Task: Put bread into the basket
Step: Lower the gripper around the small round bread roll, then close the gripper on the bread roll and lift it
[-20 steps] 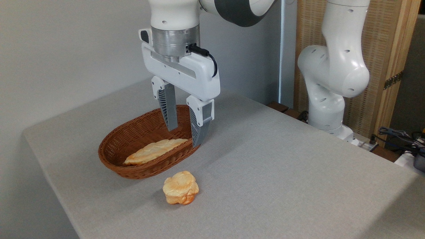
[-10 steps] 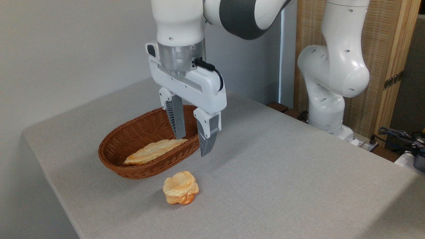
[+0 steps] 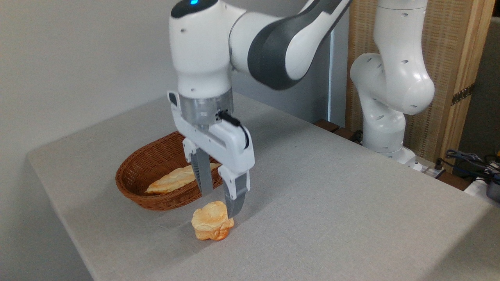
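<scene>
The bread (image 3: 212,221), a small lumpy golden bun with orange-brown sides, sits on the grey table in front of the basket. The basket (image 3: 133,180) is an oval reddish-brown wicker one with low sides, just behind and left of the bun. My gripper (image 3: 219,204) hangs open right above the back of the bun. Its right fingertip is level with the bun's top edge and its left finger stands just behind it. Nothing is between the fingers.
A long pale leaf-shaped loaf (image 3: 175,178) lies inside the basket. The arm's white base (image 3: 384,117) stands at the table's far right edge, with cables (image 3: 470,160) beyond it. Bare grey tabletop (image 3: 332,203) stretches to the right.
The gripper has come down and forward from above the basket's right end to just over the bun, staying open. The bun and the basket have not moved.
</scene>
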Controlling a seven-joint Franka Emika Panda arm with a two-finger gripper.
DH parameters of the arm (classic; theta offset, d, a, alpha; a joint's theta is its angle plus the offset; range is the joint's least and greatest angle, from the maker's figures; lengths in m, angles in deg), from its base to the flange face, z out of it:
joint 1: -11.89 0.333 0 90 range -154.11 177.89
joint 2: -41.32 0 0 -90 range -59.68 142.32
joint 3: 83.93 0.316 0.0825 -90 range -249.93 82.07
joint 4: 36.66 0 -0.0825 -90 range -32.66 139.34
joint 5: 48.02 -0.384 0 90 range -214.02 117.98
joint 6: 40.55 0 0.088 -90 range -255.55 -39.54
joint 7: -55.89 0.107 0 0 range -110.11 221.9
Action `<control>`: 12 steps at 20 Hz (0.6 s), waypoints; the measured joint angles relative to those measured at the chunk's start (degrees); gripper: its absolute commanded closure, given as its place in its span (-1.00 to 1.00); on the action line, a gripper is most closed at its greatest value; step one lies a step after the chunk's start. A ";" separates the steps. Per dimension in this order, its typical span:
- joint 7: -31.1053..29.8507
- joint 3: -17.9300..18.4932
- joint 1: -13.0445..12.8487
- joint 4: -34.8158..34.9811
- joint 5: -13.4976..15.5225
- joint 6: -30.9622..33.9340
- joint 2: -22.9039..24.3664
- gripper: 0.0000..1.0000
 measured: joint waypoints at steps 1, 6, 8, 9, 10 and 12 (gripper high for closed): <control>0.00 -0.01 -0.05 0.00 0.00 -0.97 -1.15 -1.00; 0.02 -0.47 -0.47 0.00 0.00 -3.52 -4.68 -1.00; 0.02 -0.88 -0.70 -0.01 0.00 -3.73 -5.46 -1.00; 0.02 -1.19 -0.80 -0.01 0.00 -3.95 -5.79 -1.00; 0.02 -1.54 -0.83 -0.02 0.00 -4.44 -6.14 -1.00; 0.02 -1.79 -0.93 -0.04 0.00 -4.89 -6.61 -1.00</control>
